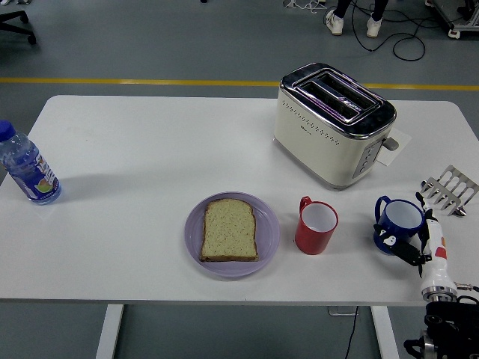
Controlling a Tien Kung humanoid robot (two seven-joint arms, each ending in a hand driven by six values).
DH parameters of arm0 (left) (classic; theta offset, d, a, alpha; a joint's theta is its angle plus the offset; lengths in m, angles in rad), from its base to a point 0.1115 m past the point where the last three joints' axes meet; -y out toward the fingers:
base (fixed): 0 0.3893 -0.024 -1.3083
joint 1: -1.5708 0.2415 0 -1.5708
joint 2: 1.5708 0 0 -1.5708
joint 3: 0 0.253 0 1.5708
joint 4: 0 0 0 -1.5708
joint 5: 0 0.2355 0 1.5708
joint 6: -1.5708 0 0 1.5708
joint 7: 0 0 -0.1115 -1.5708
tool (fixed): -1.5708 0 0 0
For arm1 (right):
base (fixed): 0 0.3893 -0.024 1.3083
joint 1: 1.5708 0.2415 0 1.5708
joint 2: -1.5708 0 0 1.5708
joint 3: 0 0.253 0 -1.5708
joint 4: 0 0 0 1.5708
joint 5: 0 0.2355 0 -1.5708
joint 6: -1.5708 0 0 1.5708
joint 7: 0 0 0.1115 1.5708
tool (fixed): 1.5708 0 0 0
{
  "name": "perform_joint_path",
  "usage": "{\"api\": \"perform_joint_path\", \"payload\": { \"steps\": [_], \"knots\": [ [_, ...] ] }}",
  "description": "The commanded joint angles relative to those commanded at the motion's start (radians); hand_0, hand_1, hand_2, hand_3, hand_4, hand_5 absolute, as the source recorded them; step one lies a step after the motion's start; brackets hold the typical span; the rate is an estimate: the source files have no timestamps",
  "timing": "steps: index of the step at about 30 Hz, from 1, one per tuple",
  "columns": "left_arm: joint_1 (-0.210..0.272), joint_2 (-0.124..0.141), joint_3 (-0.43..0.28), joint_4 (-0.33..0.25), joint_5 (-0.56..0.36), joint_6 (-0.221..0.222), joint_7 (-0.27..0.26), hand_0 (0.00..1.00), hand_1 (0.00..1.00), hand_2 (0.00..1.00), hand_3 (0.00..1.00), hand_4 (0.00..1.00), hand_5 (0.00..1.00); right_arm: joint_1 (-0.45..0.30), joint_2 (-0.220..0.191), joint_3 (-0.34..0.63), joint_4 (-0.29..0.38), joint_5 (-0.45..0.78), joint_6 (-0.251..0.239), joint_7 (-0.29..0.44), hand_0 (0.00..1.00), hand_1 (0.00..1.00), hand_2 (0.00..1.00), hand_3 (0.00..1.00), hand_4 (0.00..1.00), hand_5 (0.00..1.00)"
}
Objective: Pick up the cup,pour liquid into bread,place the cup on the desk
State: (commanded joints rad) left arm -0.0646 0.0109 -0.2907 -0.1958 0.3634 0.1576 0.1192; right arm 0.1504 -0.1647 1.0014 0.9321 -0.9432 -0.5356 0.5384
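Grey shop floor with a yellow tape line running across behind the table, and somebody's white sneakers (350, 25) way up at 1 o'clock. The table (150, 149) itself is flat matte white with rounded corners.

My right hand (426, 250) comes in from the 4 o'clock corner, black fingers with a white and red bit behind them. It's right up against the blue cup (398, 221) on its 4 o'clock side. Fingertips look to be touching the glossy blue wall, but I honestly can't tell if they're wrapped around it or just resting there. The cup stands upright on the table, white inside, loop handle at 10 o'clock.

At 9 o'clock from it there's a red mug (316, 226), same glossy look. Next over is a round lilac plate (269, 236) with a square, grainy slice of bread (230, 229) lying flat on it.

A cream toaster (331, 124) with a chrome top sits at 12 o'clock of the mugs. A ridged metal rack (449, 190) is at the 3 o'clock edge, and a clear plastic water bottle (27, 167) with a blue cap at 9 o'clock.
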Motion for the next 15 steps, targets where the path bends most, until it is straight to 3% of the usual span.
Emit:
{"api": "perform_joint_path", "payload": {
  "steps": [15],
  "knots": [
    [0.006, -0.001, 0.012, 0.0, -0.004, 0.0, 0.0, 0.633, 0.637, 0.648, 0.502, 0.239, 0.864, -0.021, 0.0, 0.031, 0.02, -0.023, 0.002, 0.004, 0.861, 0.756, 0.893, 0.998, 0.911, 0.002]
  ]
}}
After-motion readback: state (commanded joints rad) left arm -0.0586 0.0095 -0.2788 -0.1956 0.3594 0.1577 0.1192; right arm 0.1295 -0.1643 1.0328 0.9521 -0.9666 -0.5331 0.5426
